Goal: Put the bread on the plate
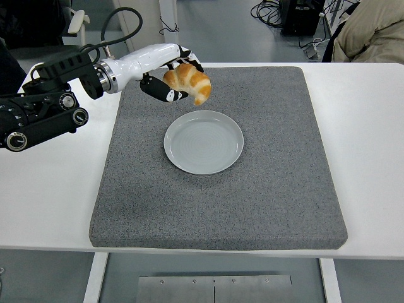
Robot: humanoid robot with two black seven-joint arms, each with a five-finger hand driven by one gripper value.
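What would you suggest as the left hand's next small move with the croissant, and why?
Probably carry it a little further right and toward the near edge, then lower it. The left hand holds the croissant in the air beyond the far-left rim of the plate, not yet over its centre.

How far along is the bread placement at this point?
Pickup looks done: the left hand grips the croissant in the air, just beyond the far-left rim of the plate. The plate holds nothing. Left: move over it, lower, release.
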